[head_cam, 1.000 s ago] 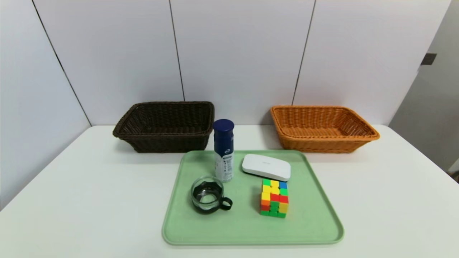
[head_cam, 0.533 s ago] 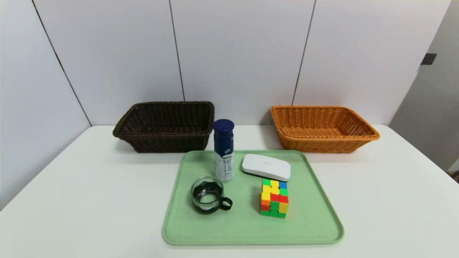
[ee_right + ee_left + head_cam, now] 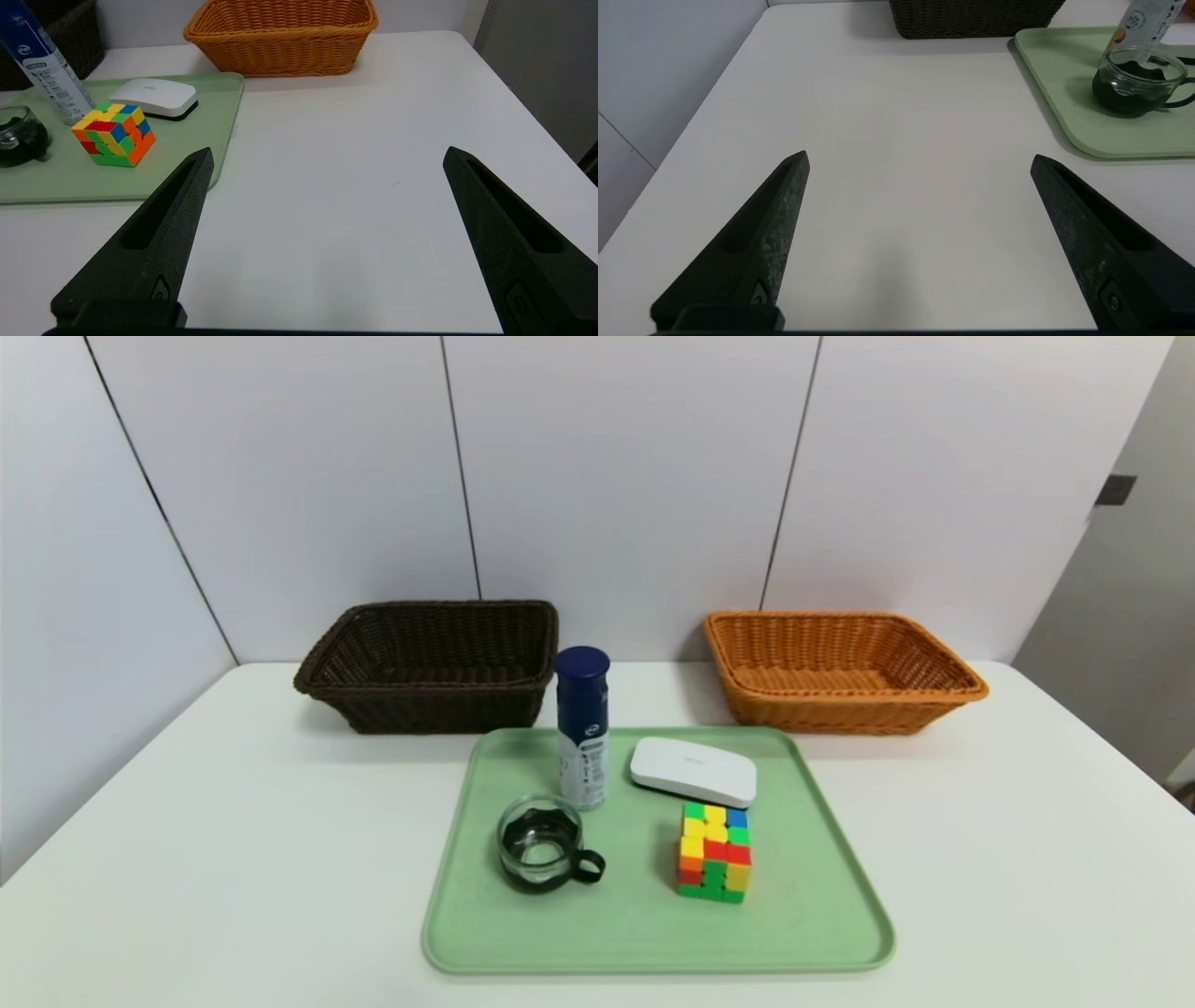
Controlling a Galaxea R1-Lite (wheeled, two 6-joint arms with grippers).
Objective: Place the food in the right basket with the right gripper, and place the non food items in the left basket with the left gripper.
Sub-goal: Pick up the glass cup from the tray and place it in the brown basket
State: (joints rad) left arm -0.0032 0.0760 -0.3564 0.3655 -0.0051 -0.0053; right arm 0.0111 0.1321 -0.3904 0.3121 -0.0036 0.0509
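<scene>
Four items — all beyond both grippers' fingers point(image 3: 784, 224).

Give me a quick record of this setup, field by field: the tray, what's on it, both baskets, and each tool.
tray: green, on the table
on tray: blue-capped bottle, upright; glass cup, black handle; puzzle cube; white case
left basket: dark brown wicker, nothing in it
right basket: orange wicker, nothing in it
left tool: open, over bare table
right tool: open, over bare table
</scene>
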